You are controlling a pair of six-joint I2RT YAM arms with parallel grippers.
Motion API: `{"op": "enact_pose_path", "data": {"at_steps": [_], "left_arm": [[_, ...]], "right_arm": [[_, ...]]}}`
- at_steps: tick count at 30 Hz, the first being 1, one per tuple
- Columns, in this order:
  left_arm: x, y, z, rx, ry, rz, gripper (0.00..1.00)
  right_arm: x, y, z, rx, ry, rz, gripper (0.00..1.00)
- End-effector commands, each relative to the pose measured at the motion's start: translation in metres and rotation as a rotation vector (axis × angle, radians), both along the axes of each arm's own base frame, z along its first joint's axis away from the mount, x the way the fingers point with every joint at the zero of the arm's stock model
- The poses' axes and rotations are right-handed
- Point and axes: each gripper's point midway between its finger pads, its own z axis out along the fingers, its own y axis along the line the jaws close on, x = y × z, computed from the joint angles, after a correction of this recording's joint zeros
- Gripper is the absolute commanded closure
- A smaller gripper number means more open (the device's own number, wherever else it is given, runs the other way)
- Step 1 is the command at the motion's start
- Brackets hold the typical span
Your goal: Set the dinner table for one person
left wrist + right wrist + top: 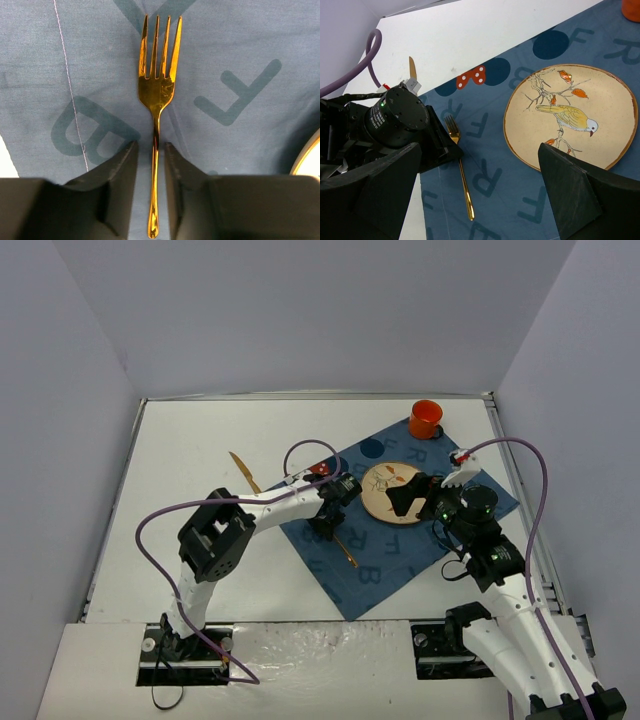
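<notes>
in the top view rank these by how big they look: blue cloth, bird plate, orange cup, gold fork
1. blue cloth
2. bird plate
3. orange cup
Unranked: gold fork. It is partly hidden, so it can't be ranked against the cup.

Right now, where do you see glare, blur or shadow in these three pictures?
Left wrist view: the fork is sharp, with bright glints on its tines; the dark fingers beside it show little detail. Right wrist view: the plate is sharp and evenly lit, without glare. Top view: soft even light, only a faint shadow on the cloth below the left arm.
</notes>
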Motion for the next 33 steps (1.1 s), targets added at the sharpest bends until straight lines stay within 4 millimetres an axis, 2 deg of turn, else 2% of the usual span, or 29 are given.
{"op": "enact_pose_path", "data": {"at_steps": [1, 3, 4, 6, 8, 9, 11, 15, 18, 20, 23, 26, 29, 31, 32, 33], "left_arm": [[0.007, -0.005, 0.039, -0.055, -0.075, -0.004, 0.72], [0.013, 0.002, 0.062, -0.051, -0.126, -0.018, 0.68], [0.015, 0.007, 0.064, -0.040, -0.133, -0.023, 0.67], [0.024, 0.020, 0.087, -0.051, -0.186, -0.037, 0.60], [0.031, 0.038, 0.101, -0.035, -0.219, -0.063, 0.54], [0.034, 0.047, 0.105, -0.023, -0.231, -0.071, 0.47], [0.043, 0.073, 0.110, 0.005, -0.240, -0.085, 0.38], [0.060, 0.135, 0.119, 0.028, -0.241, -0.106, 0.28], [0.068, 0.171, 0.140, 0.028, -0.307, -0.122, 0.14], [0.072, 0.199, 0.147, 0.061, -0.321, -0.146, 0.09], [0.077, 0.245, 0.164, 0.119, -0.330, -0.147, 0.03], [0.080, 0.280, 0.180, 0.155, -0.342, -0.149, 0.03], [0.080, 0.323, 0.197, 0.213, -0.367, -0.116, 0.03], [0.079, 0.339, 0.202, 0.241, -0.378, -0.133, 0.03], [0.078, 0.350, 0.204, 0.249, -0.384, -0.114, 0.03], [0.077, 0.357, 0.204, 0.264, -0.392, -0.115, 0.03]], "right_arm": [[0.005, 0.003, 0.017, 0.010, -0.071, 0.008, 0.00], [0.004, 0.004, 0.018, 0.007, -0.074, 0.016, 0.00], [0.004, 0.004, 0.018, 0.007, -0.076, 0.019, 0.00], [0.004, 0.005, 0.019, 0.004, -0.077, 0.024, 0.00], [0.004, 0.005, 0.020, -0.002, -0.085, 0.029, 0.00], [0.004, 0.005, 0.020, -0.007, -0.087, 0.031, 0.00], [0.004, 0.005, 0.021, -0.018, -0.094, 0.037, 0.00], [0.007, 0.010, 0.019, -0.046, -0.095, 0.071, 0.00], [0.014, 0.023, 0.013, -0.067, -0.072, 0.112, 0.00], [0.020, 0.034, 0.008, -0.093, -0.054, 0.138, 0.00], [0.030, 0.061, -0.001, -0.161, -0.028, 0.197, 0.00], [0.038, 0.094, -0.006, -0.245, -0.023, 0.265, 0.00], [0.049, 0.132, -0.017, -0.345, -0.014, 0.340, 0.00], [0.066, 0.157, -0.026, -0.415, -0.011, 0.378, 0.00], [0.068, 0.168, -0.041, -0.459, 0.004, 0.403, 0.01], [0.072, 0.181, -0.041, -0.481, -0.009, 0.424, 0.02]]}}
